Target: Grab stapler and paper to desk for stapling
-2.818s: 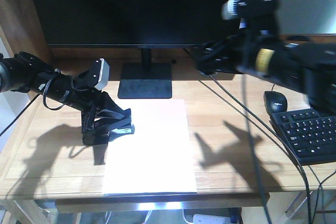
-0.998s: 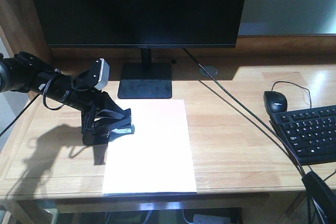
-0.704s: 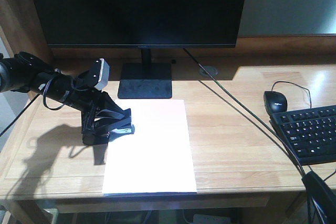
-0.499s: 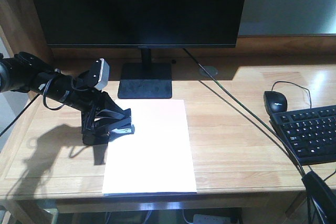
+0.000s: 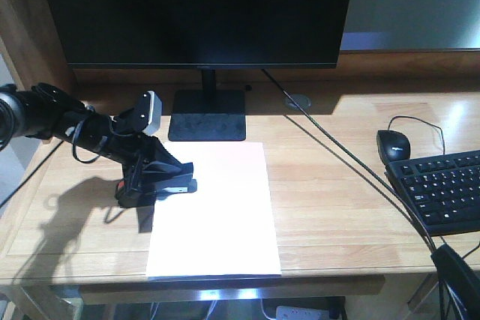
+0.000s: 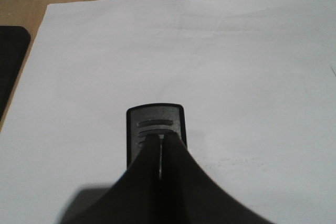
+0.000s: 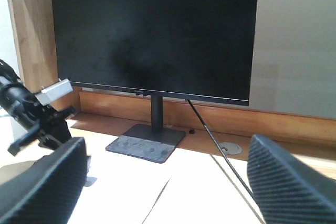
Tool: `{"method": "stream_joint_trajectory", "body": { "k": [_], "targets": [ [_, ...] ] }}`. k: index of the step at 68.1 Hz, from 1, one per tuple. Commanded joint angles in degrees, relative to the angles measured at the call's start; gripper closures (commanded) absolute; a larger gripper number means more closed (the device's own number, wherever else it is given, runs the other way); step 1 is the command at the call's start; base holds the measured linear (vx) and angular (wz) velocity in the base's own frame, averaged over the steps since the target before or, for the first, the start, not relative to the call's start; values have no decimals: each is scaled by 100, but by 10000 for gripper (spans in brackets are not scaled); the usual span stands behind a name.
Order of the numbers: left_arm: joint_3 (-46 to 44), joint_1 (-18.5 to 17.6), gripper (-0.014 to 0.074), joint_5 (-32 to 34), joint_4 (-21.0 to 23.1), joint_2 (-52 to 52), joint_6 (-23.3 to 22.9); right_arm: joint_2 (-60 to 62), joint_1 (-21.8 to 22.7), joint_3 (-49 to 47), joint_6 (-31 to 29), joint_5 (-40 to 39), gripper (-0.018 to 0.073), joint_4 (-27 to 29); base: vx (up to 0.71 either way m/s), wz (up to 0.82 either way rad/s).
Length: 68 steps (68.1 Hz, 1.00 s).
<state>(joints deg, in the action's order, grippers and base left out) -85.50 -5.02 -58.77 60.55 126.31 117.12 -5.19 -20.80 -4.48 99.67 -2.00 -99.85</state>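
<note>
The white paper (image 5: pixel 221 215) lies flat on the light-wood desk (image 5: pixel 337 207) in front of the monitor. The black stapler (image 5: pixel 161 185) sits at the paper's left edge with its head (image 6: pixel 156 121) over the sheet, and its orange-red rear (image 5: pixel 124 183) shows. My left gripper (image 5: pixel 154 174) is shut, its fingertips (image 6: pixel 152 145) pressed together right above the stapler's head. My right gripper (image 7: pixel 168 182) is open and empty, with wide ribbed fingers (image 7: pixel 47 182) low at the desk's near right. The paper (image 7: pixel 173 192) lies well to the left of it.
A large black monitor (image 5: pixel 202 13) on a square stand (image 5: pixel 208 114) fills the back. A black mouse (image 5: pixel 394 144) and keyboard (image 5: pixel 442 189) lie at the right. A black cable (image 5: pixel 337 155) runs diagonally from the grommet (image 5: pixel 298 100) to the right arm (image 5: pixel 457 279).
The right arm left the middle of the view for the lower right corner. The left gripper has just shifted slightly down and right, and the stapler's orange-red rear now shows.
</note>
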Motion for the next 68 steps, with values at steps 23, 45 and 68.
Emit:
{"method": "stream_joint_trajectory", "body": {
  "k": [23, 45, 68],
  "targets": [
    [-127, -91, 603, -98, -43, 120, -318, -72, 25, -169, -27, 88, -20, -210, 0, 0],
    [-127, -91, 603, -93, -78, 120, -318, -72, 25, -169, -27, 88, -20, -210, 0, 0],
    [-127, -91, 603, -62, -78, 120, -318, -72, 25, -169, -27, 96, -20, -210, 0, 0]
  ]
}}
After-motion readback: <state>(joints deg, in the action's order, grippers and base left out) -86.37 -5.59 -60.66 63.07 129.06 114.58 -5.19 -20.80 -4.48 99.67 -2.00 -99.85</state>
